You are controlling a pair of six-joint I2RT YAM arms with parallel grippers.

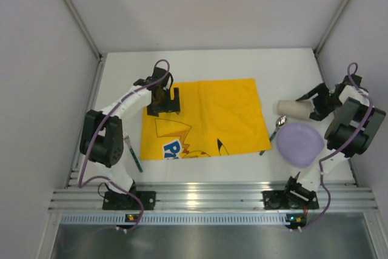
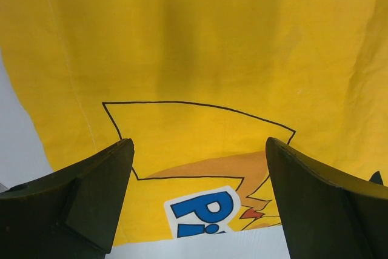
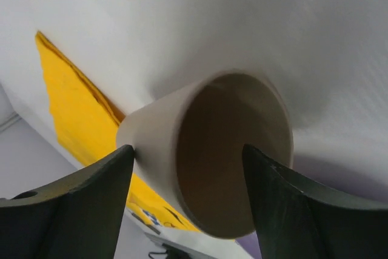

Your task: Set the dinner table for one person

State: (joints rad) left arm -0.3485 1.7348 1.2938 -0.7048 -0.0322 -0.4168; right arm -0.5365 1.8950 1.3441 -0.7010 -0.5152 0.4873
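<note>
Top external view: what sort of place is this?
Probably a lab test cell, not a home: plain white partition walls, a ribbed aluminium rail with two robot arms bolted on, around a white tabletop.

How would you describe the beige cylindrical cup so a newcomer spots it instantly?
Start at the yellow rectangular cloth mat on the white tabletop. Just off its right edge lies a plain beige cylindrical cup, the only item tipped on its side.

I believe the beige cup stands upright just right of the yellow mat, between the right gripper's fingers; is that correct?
Not quite: the cup lies on its side, mouth toward the right gripper, as the right wrist view shows. The rest holds: it is just right of the mat, between that gripper's fingers.
</note>
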